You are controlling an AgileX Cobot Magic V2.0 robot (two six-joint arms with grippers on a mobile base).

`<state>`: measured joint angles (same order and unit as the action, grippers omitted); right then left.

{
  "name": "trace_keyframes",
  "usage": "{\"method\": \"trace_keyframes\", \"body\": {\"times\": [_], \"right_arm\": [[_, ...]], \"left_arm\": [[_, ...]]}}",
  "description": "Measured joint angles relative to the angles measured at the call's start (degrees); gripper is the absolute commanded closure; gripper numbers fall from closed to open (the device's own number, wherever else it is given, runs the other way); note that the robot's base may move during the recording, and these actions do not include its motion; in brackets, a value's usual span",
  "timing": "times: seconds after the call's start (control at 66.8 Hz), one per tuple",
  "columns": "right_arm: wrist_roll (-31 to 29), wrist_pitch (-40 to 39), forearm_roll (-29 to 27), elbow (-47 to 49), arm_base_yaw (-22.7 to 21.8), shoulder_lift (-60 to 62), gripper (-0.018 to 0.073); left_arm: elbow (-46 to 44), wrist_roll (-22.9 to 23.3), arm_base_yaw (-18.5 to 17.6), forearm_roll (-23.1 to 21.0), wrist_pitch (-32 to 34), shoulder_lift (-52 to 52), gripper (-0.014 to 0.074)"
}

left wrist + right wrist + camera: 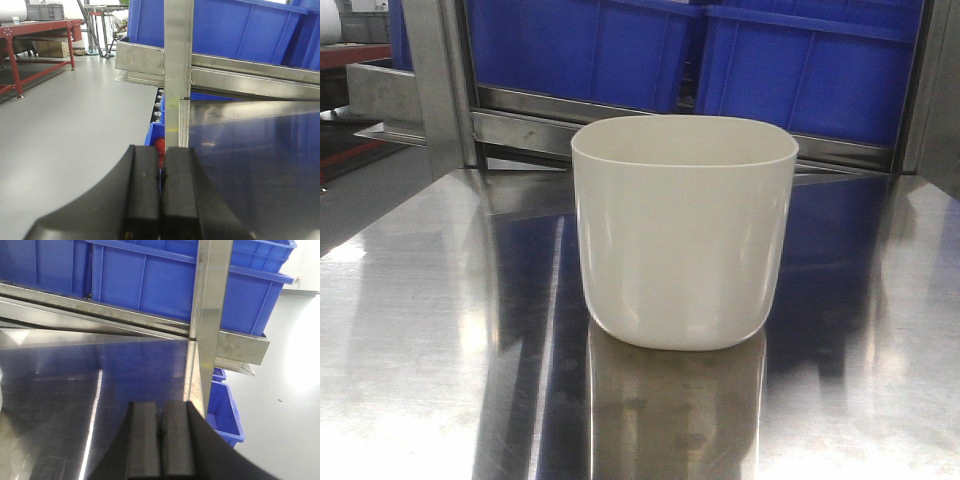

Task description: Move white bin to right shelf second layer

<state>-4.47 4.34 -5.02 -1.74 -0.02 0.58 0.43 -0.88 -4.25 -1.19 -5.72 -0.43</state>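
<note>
Black left fingers (pixel 145 190) are pressed flat together with nothing between, held low and level at the left edge of the steel desk (pixel 250 165), aimed at a steel upright post (pixel 178 60). Right fingers (pixel 145 440) likewise shut tight and empty, at the desk's right edge, facing the other post (pixel 212 300). White bin (pixel 685 235) stands upright mid-desk, nothing touching it. Behind it, blue crates (pixel 800 70) sit on a rack level fronted by a stainless bar (pixel 530 130). Red bench (pixel 40 27) far off across the floor.
</note>
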Motion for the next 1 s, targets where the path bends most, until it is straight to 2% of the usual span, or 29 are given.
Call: {"method": "trace_keyframes", "body": {"times": [1.002], "right_arm": [[0.00, 0.20, 0.00, 0.00, 0.00, 0.00, 0.0503]], "left_arm": [[0.00, 0.00, 0.00, 0.00, 0.10, 0.00, 0.0512]]}}
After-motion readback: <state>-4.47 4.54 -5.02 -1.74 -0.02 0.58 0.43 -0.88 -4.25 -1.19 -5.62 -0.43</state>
